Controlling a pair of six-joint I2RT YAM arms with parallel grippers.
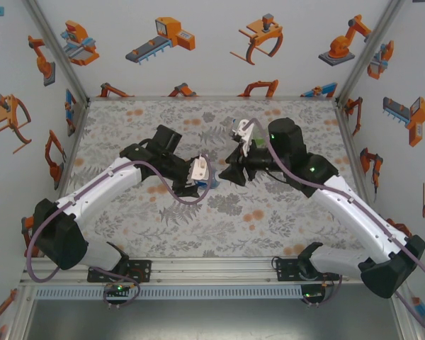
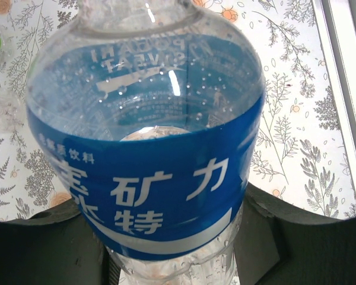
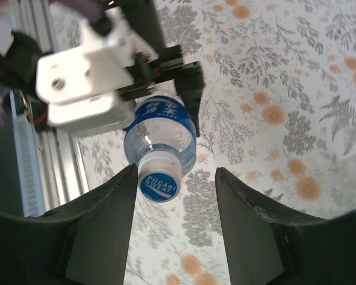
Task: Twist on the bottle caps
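The table (image 1: 283,219), covered in a cloth printed with grey leaves and orange flowers, spreads out on all sides of the bottle. A metal rail (image 1: 212,273) runs along the table edge on the arm-base side of the bottle.

The left arm (image 1: 106,188) reaches the bottle from its left, and the right arm (image 1: 347,205) comes in from the opposite side. The two arms meet at the bottle near the middle of the cloth.

The bottle (image 2: 148,178) is see-through with a blue label wrapped round it. The label carries white characters, and small droplets cling to the inside of the bottle wall. It is held at a tilt, with its neck end up and turned towards the right arm.

The left gripper (image 1: 200,172) is clamped on the bottle around the label. In the left wrist view, one dark finger (image 2: 44,243) presses against each side of the bottle.

The right gripper (image 3: 175,173) stands at the bottle's neck end with its jaws apart and grips nothing. In the right wrist view, one finger (image 3: 104,228) is just beside the neck end, and a clear strip of cloth shows between the bottle and the other finger.

The cap (image 3: 158,184) is white with white lettering on its blue top. It sits on the bottle's neck, between the right gripper's spread fingers.
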